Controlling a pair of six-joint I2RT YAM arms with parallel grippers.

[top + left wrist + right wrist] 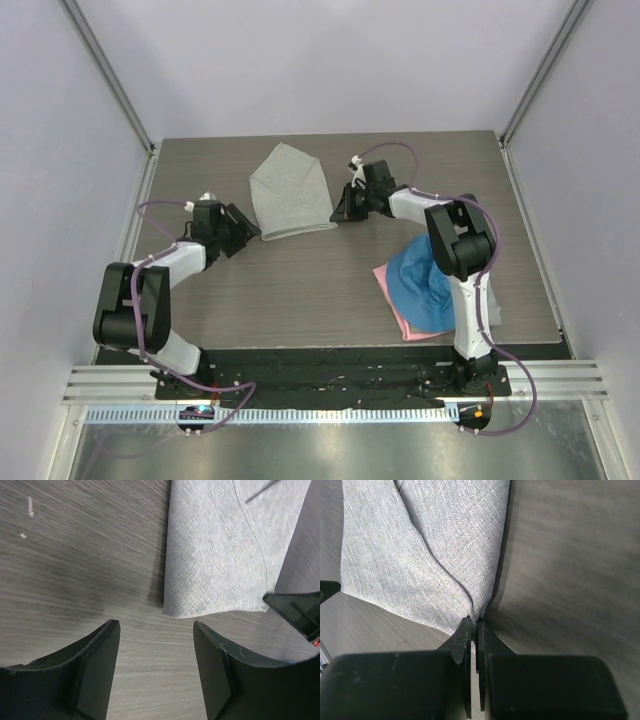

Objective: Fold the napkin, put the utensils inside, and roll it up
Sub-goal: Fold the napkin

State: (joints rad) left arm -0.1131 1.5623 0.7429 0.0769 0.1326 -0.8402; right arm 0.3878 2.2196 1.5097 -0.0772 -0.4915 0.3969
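Part hidden by right arm [458, 240]: blue cloth [420, 280], pink cloth [392, 297] beneath. Grey napkin [290, 195], folded, tapering to a far point. The right gripper [475, 624] pinches one corner; the left gripper [155, 629] gapes alongside.

Folded grey napkin [420, 555], near corner nipped in closed right pincer [474, 622], wood-grain table [570, 580] beneath

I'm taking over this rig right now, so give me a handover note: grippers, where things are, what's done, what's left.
Left gripper: open, low over the table, just short of the napkin at its near left corner, not touching.
Right gripper: shut on the napkin's near right corner.
Napkin: folded, lying flat between the grippers.
Spoon: not in any view.
Blue cloth on pink cloth beside the right arm: not part of the job.
Done: a fold, it seems.
Left: spoon inside, roll up.
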